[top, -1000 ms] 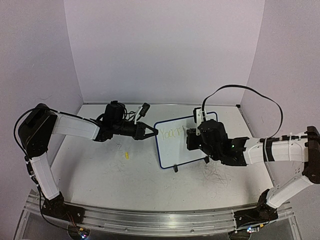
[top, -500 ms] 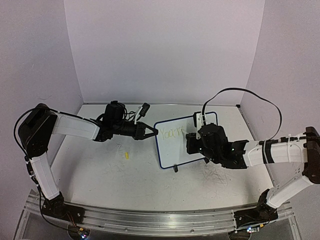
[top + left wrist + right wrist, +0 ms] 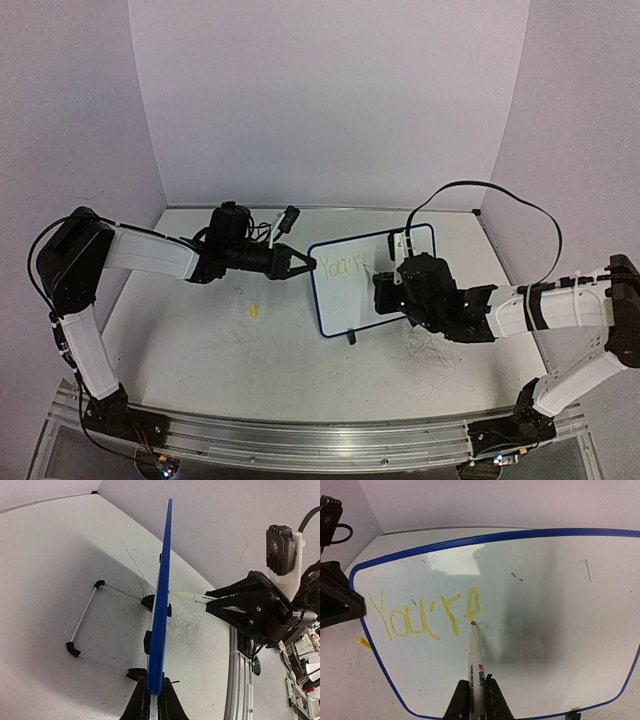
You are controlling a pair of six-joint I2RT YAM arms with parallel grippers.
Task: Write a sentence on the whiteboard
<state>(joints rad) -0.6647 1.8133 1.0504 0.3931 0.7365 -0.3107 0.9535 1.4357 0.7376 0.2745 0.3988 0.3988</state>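
My right wrist view alone lets the sentence (image 3: 425,612) be read: yellow "You're" on the face of the whiteboard (image 3: 560,630). My left wrist view shows that board only edge-on, as a thin blue line standing nearly upright. From above, it stands mid-table (image 3: 200,340), its long side running left to right and its face toward my right arm. My left gripper (image 3: 154,700) is clenched on its left edge. My right gripper (image 3: 474,700) is clamped on a marker (image 3: 475,665), whose tip touches the board at the last letter's foot.
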